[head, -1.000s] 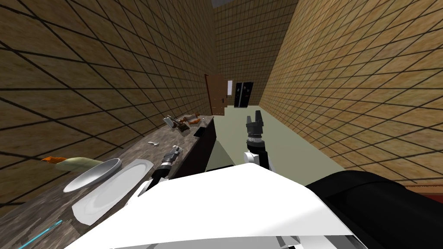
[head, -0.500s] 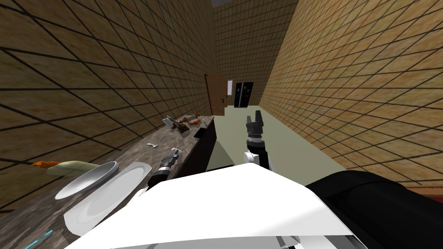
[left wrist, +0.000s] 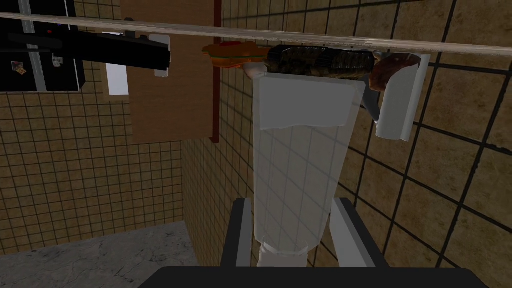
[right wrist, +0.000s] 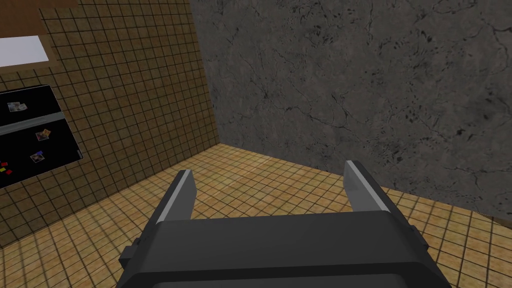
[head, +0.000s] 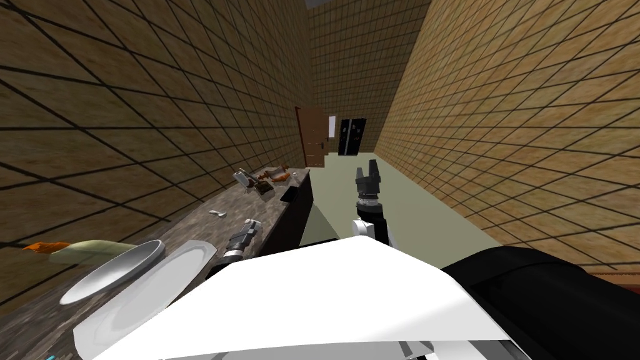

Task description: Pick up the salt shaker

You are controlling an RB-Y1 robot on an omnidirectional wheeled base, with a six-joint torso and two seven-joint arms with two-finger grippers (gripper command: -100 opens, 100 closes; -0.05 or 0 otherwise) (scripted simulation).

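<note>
L hand [left wrist: 292, 201] clenched on salt shaker [left wrist: 300, 150]: both blades press the sides of its narrow end, and the pale, see-through, tapered body runs out ahead of them. Head view puts that hand over the worktop [head: 265, 203], nr its front edge and just past the plates. Cannot tell whether shaker is clear of the top. R hand [head: 368, 170] released, blades apart, held over the floor [head: 425, 212] in the aisle, idle. Step in hand, as judged: the lift. Rec: hold squeeze steady and raise straight up w/o wrist roll, since grip sits on narrow end only and wide end may pivot or slip. No swing toward round plate [head: 112, 272] or square plate [head: 147, 294]. Surface: dark grey marbled worktop along L wall, w/ clutter of small items [head: 262, 178] at far end. Room: narrow, tan tiled walls [head: 500, 125] both sides, brown door [head: 312, 144] and black panel [head: 352, 136] at far end.
</note>
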